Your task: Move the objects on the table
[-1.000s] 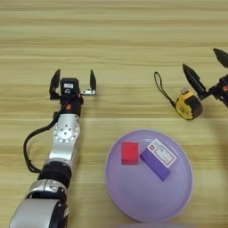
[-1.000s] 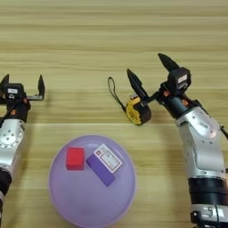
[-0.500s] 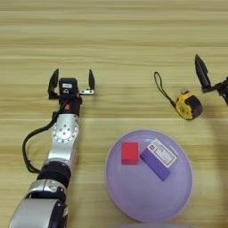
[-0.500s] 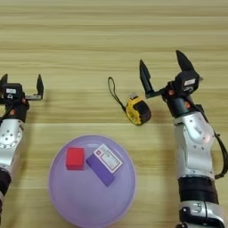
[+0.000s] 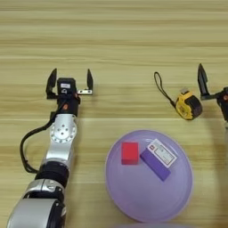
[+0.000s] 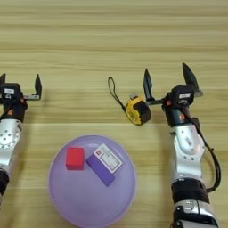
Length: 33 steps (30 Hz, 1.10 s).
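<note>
On the table (image 5: 116, 40), both arms extend forward; left pincer (image 5: 70, 81) and right pincer (image 6: 169, 80) spread.

No non-task things — table holds task items only.

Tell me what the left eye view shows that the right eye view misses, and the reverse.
Only the left eye view shows the whole left gripper with both black fingers spread, plus its arm down to the bottom edge. Only the right eye view shows the whole right gripper, open, with its arm below. Both share the yellow-and-black tape measure on the light wooden table, and the round lilac plate holding the small red cube and the purple labelled block.
</note>
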Available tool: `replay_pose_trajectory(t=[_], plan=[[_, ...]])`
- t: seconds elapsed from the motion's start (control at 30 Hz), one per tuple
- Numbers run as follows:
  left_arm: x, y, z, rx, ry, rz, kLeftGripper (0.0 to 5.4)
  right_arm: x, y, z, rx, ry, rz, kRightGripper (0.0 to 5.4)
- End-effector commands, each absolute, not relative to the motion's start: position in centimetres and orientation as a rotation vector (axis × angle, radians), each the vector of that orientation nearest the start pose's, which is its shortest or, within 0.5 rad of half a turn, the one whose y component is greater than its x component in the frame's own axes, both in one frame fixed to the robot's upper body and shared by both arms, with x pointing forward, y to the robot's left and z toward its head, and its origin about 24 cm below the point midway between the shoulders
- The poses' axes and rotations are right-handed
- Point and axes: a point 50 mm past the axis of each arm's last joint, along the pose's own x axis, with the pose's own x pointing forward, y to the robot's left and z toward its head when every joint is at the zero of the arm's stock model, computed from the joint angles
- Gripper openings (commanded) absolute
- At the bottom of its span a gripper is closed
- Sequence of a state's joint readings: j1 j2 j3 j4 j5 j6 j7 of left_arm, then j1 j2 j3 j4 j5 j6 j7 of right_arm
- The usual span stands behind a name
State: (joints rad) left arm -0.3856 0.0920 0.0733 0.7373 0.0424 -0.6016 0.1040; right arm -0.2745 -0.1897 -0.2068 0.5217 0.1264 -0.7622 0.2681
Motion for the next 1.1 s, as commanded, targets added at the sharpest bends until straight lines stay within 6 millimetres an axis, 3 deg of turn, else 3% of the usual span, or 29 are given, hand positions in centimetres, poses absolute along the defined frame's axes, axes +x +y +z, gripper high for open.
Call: replay_pose_trajectory(t=[0.03, 0.7, 1.1], plan=[[31.2, 16.7, 4.2, 0.129, -0.272, 0.066, 5.40, 28.5, -21.1, 7.9, -0.155, -0.565, 0.037, 5.39], [31.0, 16.9, 4.5, 0.186, -0.312, 0.070, 5.40, 28.4, -19.9, 5.6, -0.177, -0.500, -0.010, 5.39], [30.8, 17.1, 4.8, 0.184, -0.344, 0.074, 5.40, 28.6, -19.9, 5.5, -0.159, -0.492, -0.022, 5.39]])
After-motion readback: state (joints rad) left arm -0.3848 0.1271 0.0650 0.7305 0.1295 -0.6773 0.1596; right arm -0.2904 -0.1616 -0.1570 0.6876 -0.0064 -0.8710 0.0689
